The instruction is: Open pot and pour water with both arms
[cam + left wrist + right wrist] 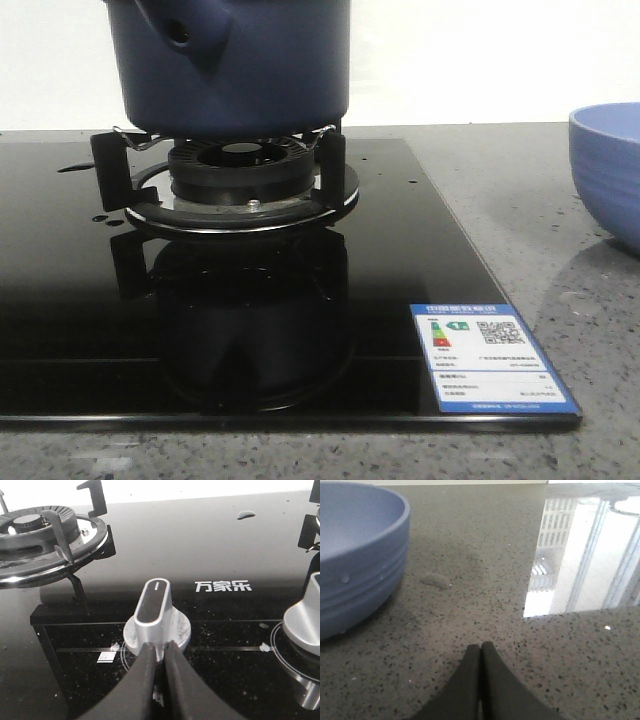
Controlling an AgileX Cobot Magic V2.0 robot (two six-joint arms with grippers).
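The dark navy pot stands on the gas burner of the black glass hob. Its stubby handle with the round hole points toward the front left, and its top is cut off by the frame. Water shows only as small drops on the hob and one on the counter. My left gripper is shut with nothing in it, its tips just in front of a silver hob knob. Over the speckled counter, my right gripper is also shut and holds nothing. Neither gripper appears in the front view.
A pale blue ribbed bowl sits on the counter right of the hob and close to my right gripper. An empty second burner and another knob are on the hob. A label sticker marks its front right corner.
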